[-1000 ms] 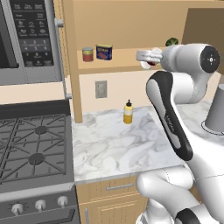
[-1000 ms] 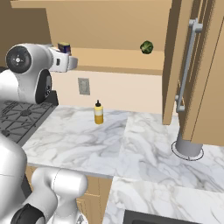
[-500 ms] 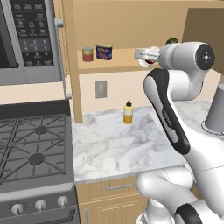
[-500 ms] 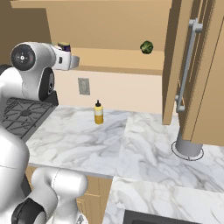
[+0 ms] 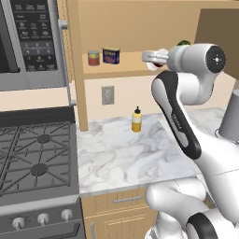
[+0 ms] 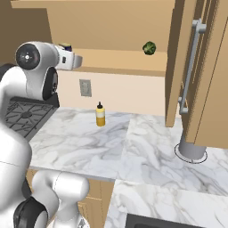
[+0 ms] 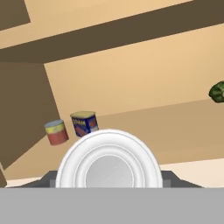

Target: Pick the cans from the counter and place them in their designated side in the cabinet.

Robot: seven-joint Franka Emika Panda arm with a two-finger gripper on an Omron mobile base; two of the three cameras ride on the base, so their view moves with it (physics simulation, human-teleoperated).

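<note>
While raised at shelf height, gripper (image 5: 150, 57) grips round can (image 7: 108, 160), white end facing hand cam. Blue tin (image 5: 111, 55) sits on cabinet (image 5: 140, 70) shelf, left end, beside red can (image 5: 94, 58). Bottle (image 5: 136, 120) stands on counter (image 5: 116, 154).

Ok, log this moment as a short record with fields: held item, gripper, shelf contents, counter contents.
held item: short round red-and-white can, its flat end facing the hand camera
gripper: gripper shut on the can, raised at shelf height in front of the cabinet
shelf, left part: dark blue boxy tin beside a red can with a yellow-green band
shelf, right part: a dark green round item
counter: yellow squeeze bottle on the marble counter
</note>
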